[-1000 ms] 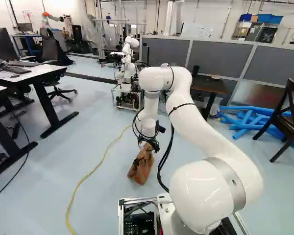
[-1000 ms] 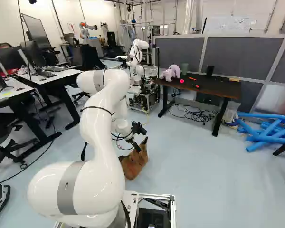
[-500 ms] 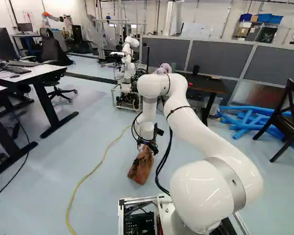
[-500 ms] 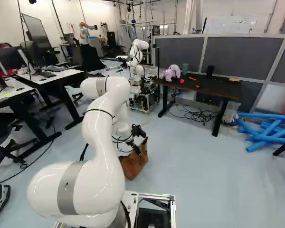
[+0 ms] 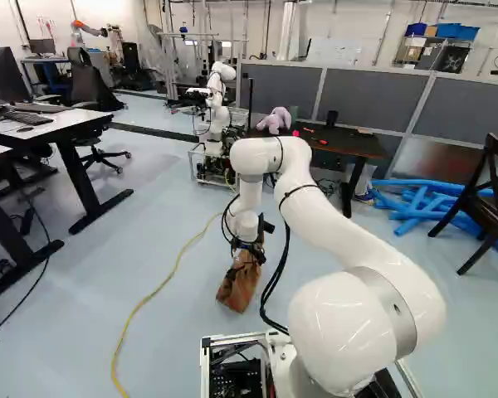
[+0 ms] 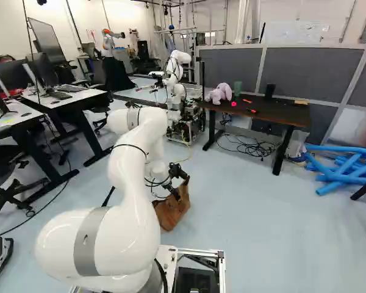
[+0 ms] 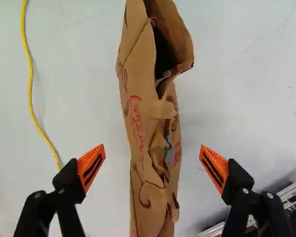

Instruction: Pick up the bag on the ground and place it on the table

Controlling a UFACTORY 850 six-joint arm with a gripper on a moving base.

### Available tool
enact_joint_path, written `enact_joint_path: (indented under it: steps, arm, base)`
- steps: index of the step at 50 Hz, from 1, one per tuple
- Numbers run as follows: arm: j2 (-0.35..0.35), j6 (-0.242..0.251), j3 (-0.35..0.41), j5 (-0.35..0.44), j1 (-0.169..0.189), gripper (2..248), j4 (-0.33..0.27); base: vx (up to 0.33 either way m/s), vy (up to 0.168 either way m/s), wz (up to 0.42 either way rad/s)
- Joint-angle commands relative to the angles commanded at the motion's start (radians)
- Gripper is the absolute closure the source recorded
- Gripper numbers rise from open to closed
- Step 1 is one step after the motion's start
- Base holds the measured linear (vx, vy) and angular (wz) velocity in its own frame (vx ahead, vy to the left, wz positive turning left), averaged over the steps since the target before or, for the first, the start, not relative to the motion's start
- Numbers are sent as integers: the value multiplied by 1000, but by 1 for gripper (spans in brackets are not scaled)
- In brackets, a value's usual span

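Note:
My gripper [image 6: 174, 185] points down at the top of the brown paper bag [image 6: 173, 212] in the right base view. The bag [image 5: 239, 286] stands on the floor just ahead of the base. In the wrist view the gripper [image 7: 153, 167] is open, its orange pads on either side of the crumpled bag [image 7: 153, 148], with a gap of floor showing at each side. The bag's top is partly open. The dark table [image 6: 271, 112] stands farther off, holding a purple plush toy [image 6: 219, 93] and small red items.
A yellow cable [image 5: 152, 296] lies on the floor left of the bag. Another robot [image 5: 217, 124] stands behind it. Blue foam tubes [image 6: 348, 168] lie right of the table, black cables [image 6: 250, 146] beneath it. White desks [image 5: 46, 124] line the left.
The arm has lowered, bringing the gripper down closer around the bag's top. The plush toy has come into sight above the arm in the left base view. Base and bag have stayed put.

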State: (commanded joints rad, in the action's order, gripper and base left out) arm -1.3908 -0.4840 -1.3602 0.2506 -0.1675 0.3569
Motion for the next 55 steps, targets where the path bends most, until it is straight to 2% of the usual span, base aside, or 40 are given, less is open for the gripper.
enact_joint_path:
  steps: [25, 35, 36, 40, 41, 45, 46, 50, 51, 55]
  arm:
    - [-97, 0, -94, 0, -4, 3, 0]
    - [-111, 0, -107, 0, -4, 3, 0]
    - [-111, 0, -108, 0, -4, 27, 0]
    - [-112, 0, -108, 0, -4, 27, 0]
    - [-112, 0, -108, 0, -4, 64, 0]
    - [-112, 0, -108, 0, -4, 64, 0]
    - [-112, 0, -108, 0, -4, 101, 0]
    - [-112, 0, -108, 0, -4, 101, 0]
    - [-112, 0, -108, 0, -4, 139, 0]
    - [-112, 0, -108, 0, -4, 139, 0]
  base:
    - [0, 0, 0]
    - [0, 0, 0]
    - [0, 0, 0]
    - [0, 0, 0]
    - [0, 0, 0]
    - [0, 0, 0]
    - [0, 0, 0]
    - [0, 0, 0]
    - [0, 0, 0]
    - [0, 0, 0]
